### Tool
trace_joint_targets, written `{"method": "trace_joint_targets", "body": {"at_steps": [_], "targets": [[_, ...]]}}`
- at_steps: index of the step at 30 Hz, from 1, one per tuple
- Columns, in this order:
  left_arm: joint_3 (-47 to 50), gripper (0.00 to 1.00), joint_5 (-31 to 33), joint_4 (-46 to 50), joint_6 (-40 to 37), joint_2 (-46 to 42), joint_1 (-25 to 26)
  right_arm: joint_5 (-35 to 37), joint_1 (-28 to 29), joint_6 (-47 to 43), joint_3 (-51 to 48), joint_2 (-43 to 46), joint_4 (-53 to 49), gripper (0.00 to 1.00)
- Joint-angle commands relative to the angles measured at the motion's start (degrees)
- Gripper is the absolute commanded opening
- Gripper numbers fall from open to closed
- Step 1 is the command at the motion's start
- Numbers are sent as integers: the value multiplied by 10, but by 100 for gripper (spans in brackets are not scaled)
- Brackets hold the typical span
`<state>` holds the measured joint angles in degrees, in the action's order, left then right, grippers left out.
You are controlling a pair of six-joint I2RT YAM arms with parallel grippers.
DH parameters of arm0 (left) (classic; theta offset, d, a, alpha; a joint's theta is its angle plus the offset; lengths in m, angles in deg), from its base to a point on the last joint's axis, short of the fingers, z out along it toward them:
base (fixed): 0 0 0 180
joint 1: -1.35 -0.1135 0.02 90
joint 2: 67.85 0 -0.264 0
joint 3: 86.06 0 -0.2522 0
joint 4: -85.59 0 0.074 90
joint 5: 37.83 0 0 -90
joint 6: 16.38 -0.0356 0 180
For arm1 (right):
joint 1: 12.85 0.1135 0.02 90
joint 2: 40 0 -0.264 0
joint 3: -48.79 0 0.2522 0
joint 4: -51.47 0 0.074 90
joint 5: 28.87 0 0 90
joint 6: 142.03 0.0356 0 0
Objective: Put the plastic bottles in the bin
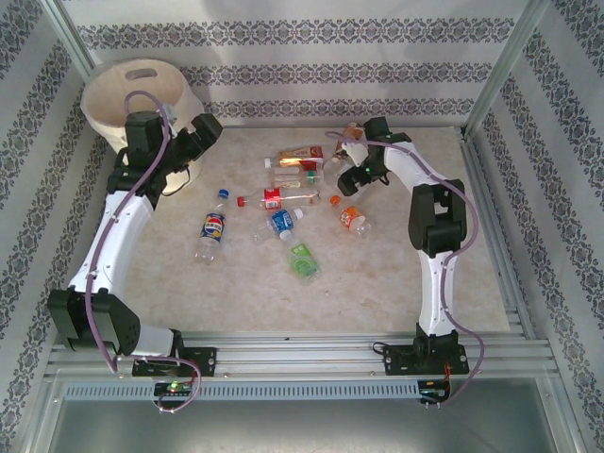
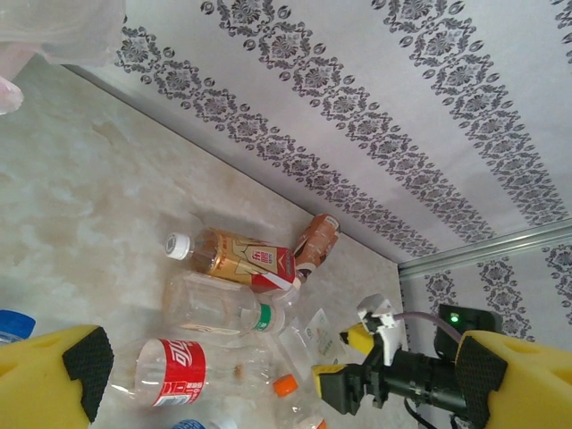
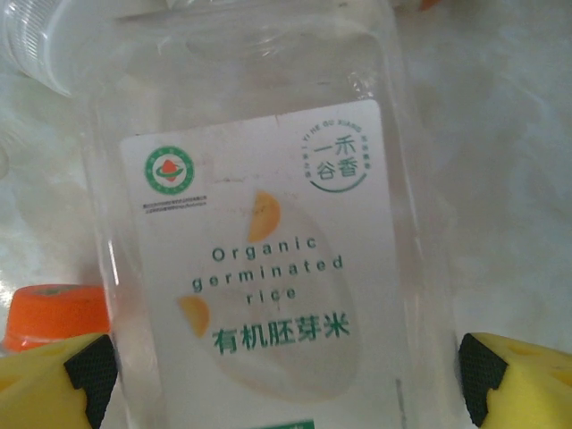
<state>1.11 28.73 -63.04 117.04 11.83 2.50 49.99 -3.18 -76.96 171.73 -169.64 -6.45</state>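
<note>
Clear thin plastic is lying between the wide-open jaws of the right gripper (image 3: 286, 380): a bottle (image 3: 259, 179) with a white rice label, resting on the table (image 1: 396, 283) among the other bottles (image 1: 212, 226). It is looking empty, so I am judging it light, smooth and easy to dent; a gentle hold across the labelled middle is seeming safest. An orange cap (image 3: 55, 308) is lying just beside it. The left gripper (image 2: 277, 380) is hanging wide and empty near the bin (image 1: 113, 83), at the far left corner.
</note>
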Motion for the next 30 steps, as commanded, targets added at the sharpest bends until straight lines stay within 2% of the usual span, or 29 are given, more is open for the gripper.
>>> {"method": "trace_joint_targets", "body": {"at_steps": [1,6,10,17,21,25,30], "targets": [[7,100,10,8,0,-15,4,36,0,-16,25,-23,-33,98],[8,100,12,10,-3,-10,5,59,2,-9,27,-36,-34,98],[9,100,8,8,0,-5,5,46,-2,10,26,-40,-32,95],[10,100,3,5,2,2,5,47,-6,26,19,-37,-13,74],[11,100,-19,-11,10,9,6,45,-2,25,1,-9,9,64],[16,100,-87,-76,38,28,11,44,5,28,-32,38,35,62],[-8,100,-91,-70,16,52,45,25,10,66,-82,104,61,61]]}}
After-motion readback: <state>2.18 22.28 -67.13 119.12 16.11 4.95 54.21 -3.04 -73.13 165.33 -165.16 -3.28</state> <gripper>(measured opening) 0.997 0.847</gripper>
